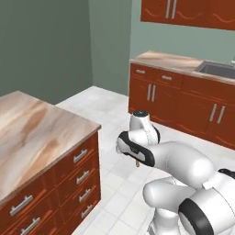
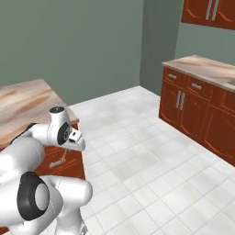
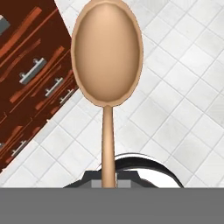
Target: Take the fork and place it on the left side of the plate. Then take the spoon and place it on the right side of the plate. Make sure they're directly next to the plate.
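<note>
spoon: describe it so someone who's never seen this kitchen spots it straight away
Start at the white robot arm out over the white tiled floor, beside the wood-topped island with red-brown drawers. The spoon is held by its handle in the shut gripper, bowl pointing away from the hand. It is plain tan-brown, with a wide oval bowl on a thin straight handle.

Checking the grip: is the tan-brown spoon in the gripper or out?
In: the tan-brown spoon's handle runs down into the shut gripper, above floor tiles.
</note>
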